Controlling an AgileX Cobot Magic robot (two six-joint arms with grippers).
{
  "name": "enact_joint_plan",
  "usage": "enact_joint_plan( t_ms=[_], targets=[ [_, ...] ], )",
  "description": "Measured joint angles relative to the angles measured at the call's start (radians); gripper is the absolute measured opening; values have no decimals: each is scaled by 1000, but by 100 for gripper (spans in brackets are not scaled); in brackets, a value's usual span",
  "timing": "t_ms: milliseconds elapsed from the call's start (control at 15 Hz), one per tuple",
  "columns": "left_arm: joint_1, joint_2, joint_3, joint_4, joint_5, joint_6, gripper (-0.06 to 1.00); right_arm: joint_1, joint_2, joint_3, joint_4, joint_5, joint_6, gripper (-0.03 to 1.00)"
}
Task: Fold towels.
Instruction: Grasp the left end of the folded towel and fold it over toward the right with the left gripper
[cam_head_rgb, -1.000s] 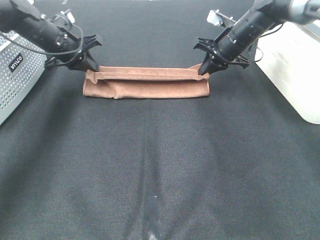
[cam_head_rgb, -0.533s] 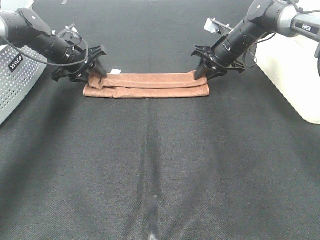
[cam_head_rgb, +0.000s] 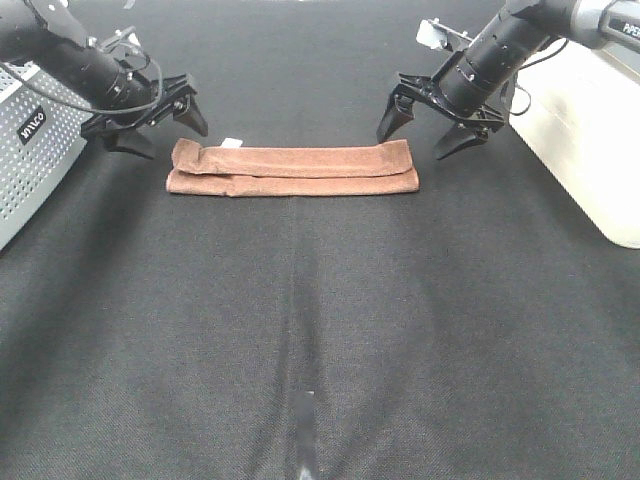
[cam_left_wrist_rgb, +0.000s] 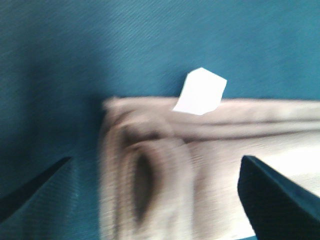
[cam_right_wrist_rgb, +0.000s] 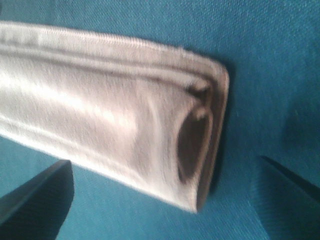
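- The towel (cam_head_rgb: 292, 168) is lying folded into a long narrow strip across the far middle of the desk (cam_head_rgb: 320, 340), with its white tag (cam_head_rgb: 232, 142) showing at the far left end.
- The left tool (cam_head_rgb: 168, 135) is being held just off the left end, spread wide and gripping nothing.
- The right tool (cam_head_rgb: 415, 140) is being held likewise at the right end.
- Judgement: the strip is being left flat and squared, ready for an end-to-end fold.
- Both arms are being angled down and inward from the far corners.

Left gripper (cam_head_rgb: 174, 142) and right gripper (cam_head_rgb: 411, 146) have let go, jaws now spread, seemingly raised; towel (cam_head_rgb: 292, 168) settled flat.
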Motion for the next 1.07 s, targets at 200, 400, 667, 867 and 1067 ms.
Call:
enact_joint_plan(
  t_ms=[200, 400, 667, 867, 1067],
  targets=[
    [0, 41, -1, -3, 3, 2, 81, 0, 0, 0, -26, -1, 0, 89],
    [-10, 63, -8, -75, -26, 44, 81, 0, 0, 0, -34, -1, 0, 89],
    [-21, 74, -12, -127, -49, 59, 72, 0, 0, 0, -37, -1, 0, 89],
    [-30, 89, -12, -127, -51, 57, 27, 0, 0, 0, -38, -1, 0, 89],
    [-31, 83, -12, -91, -34, 54, 13, 0, -2, 0, -38, -1, 0, 89]
  ],
)
